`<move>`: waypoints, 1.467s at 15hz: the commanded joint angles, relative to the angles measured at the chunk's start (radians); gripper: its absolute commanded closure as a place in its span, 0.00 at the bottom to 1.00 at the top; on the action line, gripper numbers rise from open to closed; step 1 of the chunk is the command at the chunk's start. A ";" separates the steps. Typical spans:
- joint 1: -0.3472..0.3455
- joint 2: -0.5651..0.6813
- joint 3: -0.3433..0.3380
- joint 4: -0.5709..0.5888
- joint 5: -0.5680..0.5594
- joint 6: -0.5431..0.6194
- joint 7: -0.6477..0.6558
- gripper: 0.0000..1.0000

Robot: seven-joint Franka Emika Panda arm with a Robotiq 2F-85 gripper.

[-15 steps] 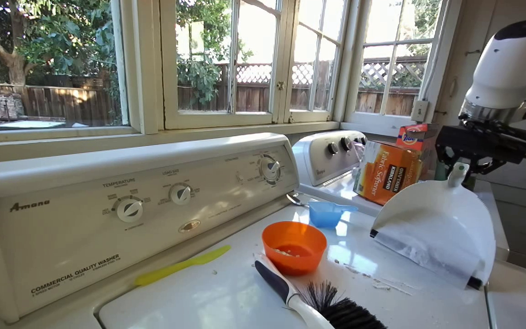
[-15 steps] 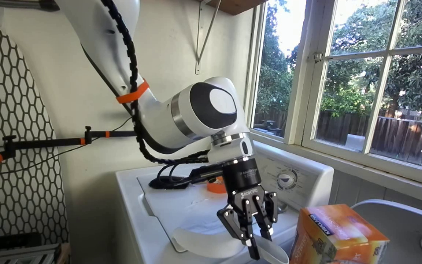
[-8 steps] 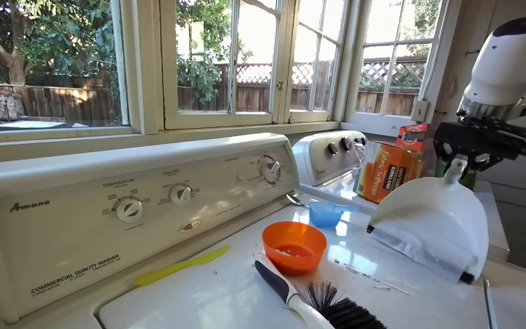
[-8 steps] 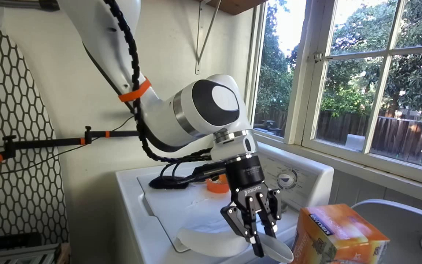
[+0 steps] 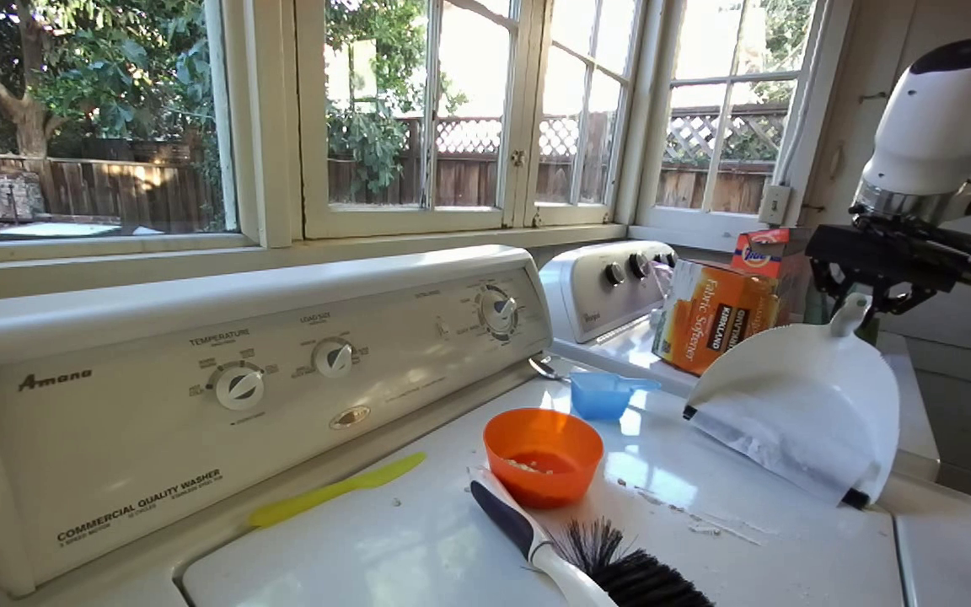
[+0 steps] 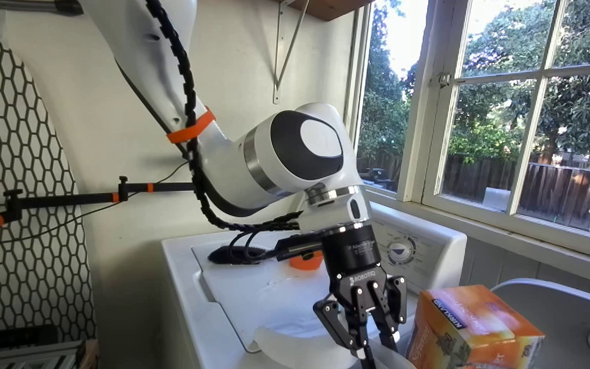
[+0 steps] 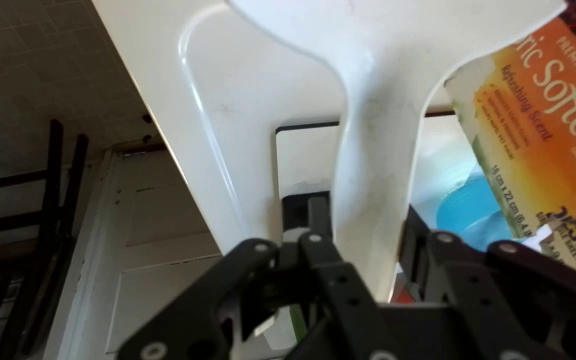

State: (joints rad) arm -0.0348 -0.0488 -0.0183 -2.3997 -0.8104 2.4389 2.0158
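Observation:
My gripper is shut on the handle of a white dustpan, one finger on each side. The pan's scoop spreads out below the gripper in an exterior view, its lip with black ends facing the washer lid. Whether the lip touches the lid I cannot tell. On the lid, a streak of pale crumbs lies in front of the pan. Further over stand an orange bowl with small bits inside and a blue scoop cup. A brush with black bristles lies nearest that camera.
The orange fabric softener box stands close beside the gripper and pan, with a Tide box behind it. A yellow-green knife and a spoon lie by the washer's control panel.
The gripper and held dustpan have shifted toward the softener box, and the pan's lip has risen a little. The bowl, brush, cup and crumbs have stayed put.

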 commanded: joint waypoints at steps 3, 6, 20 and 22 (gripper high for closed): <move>-0.024 -0.005 -0.015 0.016 -0.001 -0.026 0.032 0.90; -0.028 -0.010 -0.019 0.014 0.003 -0.025 0.020 0.90; -0.003 -0.037 0.010 -0.066 0.062 0.048 -0.118 0.90; -0.002 -0.041 0.016 -0.073 0.047 0.042 -0.107 0.90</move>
State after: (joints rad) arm -0.0385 -0.0541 -0.0068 -2.4283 -0.7417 2.4596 1.9056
